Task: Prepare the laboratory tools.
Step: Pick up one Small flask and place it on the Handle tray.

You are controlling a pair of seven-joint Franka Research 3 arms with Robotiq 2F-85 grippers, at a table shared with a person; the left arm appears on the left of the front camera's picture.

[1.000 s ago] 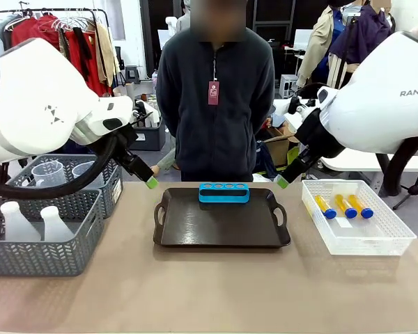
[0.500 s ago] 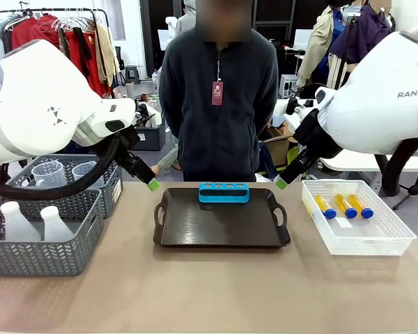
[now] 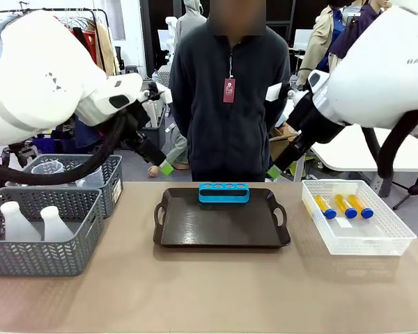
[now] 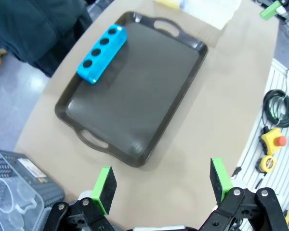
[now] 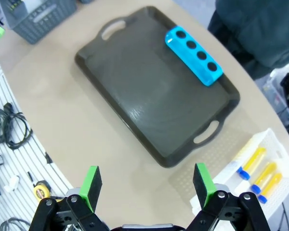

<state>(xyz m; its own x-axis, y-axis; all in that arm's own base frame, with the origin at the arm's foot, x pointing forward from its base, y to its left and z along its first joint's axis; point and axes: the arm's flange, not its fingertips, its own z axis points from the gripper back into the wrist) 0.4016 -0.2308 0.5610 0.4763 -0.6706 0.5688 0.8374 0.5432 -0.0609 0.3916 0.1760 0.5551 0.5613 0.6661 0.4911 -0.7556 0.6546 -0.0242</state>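
Tray (image 3: 223, 226) sits centre of the desk (image 3: 209, 292), rack (image 3: 223, 192) on its far edge. Right of the tray: bin (image 3: 404, 240) with three tubes (image 3: 345, 206) side by side. Left: near basket (image 3: 49, 257) holds two flasks (image 3: 52, 224), far basket (image 3: 110, 182) behind it holds beakers (image 3: 49, 170). Person (image 3: 230, 104) stands behind the desk. My left pincer (image 4: 161, 173) hangs off the tray's far-left corner, my right pincer (image 5: 146, 175) off its far-right.

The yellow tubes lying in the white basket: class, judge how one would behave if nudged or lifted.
Round and lying on their sides, the yellow tubes would probably roll if nudged, though the white basket should contain them. Being small, each is likely light.
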